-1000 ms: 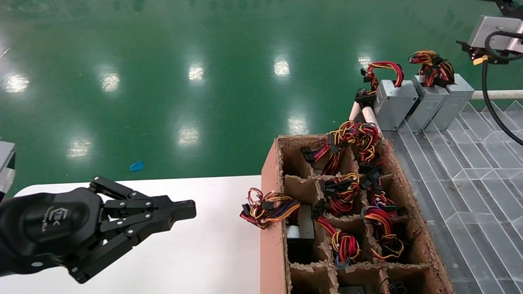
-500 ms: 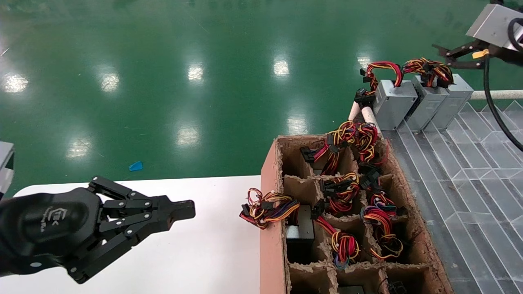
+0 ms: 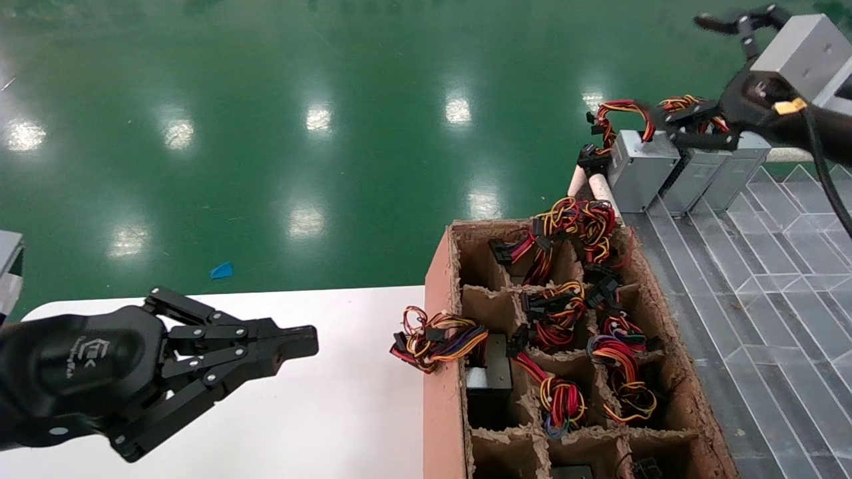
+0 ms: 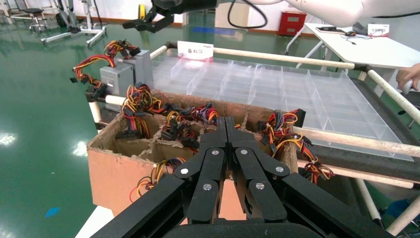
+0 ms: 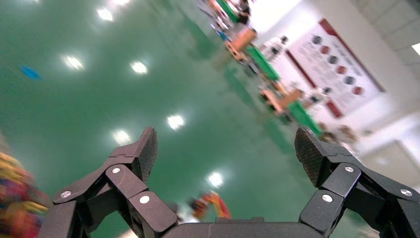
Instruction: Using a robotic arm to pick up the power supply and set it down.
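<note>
Three silver-grey power supplies stand side by side at the far edge of the clear divided tray, with red and yellow wire bundles on top. More power supplies sit in cells of the cardboard box. My right gripper hangs open just above the standing units' wires, with nothing between its fingers. From the left wrist, that same gripper shows above those units. My left gripper is shut and empty over the white table.
The cardboard box is crammed with tangled wires; one bundle spills over its left wall. White rails border the tray. A person's hand rests at the tray's far side. Green floor lies beyond.
My right arm has swung left, bringing its open gripper into view over the standing power supplies. The left arm has not moved.
</note>
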